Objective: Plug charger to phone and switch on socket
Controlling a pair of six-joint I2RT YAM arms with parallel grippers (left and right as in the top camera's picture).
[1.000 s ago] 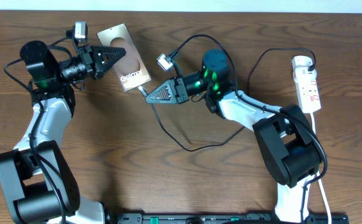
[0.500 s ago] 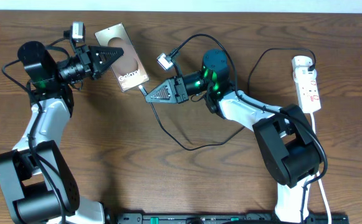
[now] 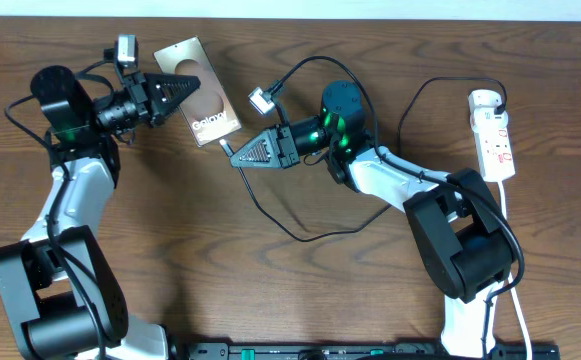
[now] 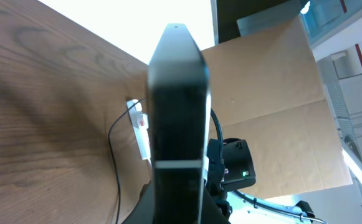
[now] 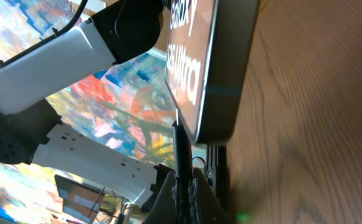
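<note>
The brown-bronze phone (image 3: 205,100) is held tilted in the air, left of the table's centre, lettering up. My left gripper (image 3: 196,86) is shut on its left long side; in the left wrist view the phone (image 4: 177,106) shows edge-on between the jaws of that gripper (image 4: 179,208). My right gripper (image 3: 230,155) is shut on the charger (image 3: 300,235) near its connector tip, just off the phone's near end. In the right wrist view the gripper (image 5: 182,186) pinches the thin black cable (image 5: 179,146), whose tip meets the phone's (image 5: 212,68) end edge. The white socket (image 3: 495,135) lies far right.
The black cable loops across the table's middle and runs up to the socket's rounded far end (image 3: 487,99). A white cord (image 3: 515,300) trails from the socket toward the front edge, past the right arm's base (image 3: 465,250). The socket also shows in the left wrist view (image 4: 140,127).
My right gripper has hardly moved, with the cable tip still close to the phone's near end. The left gripper and phone have hardly moved.
</note>
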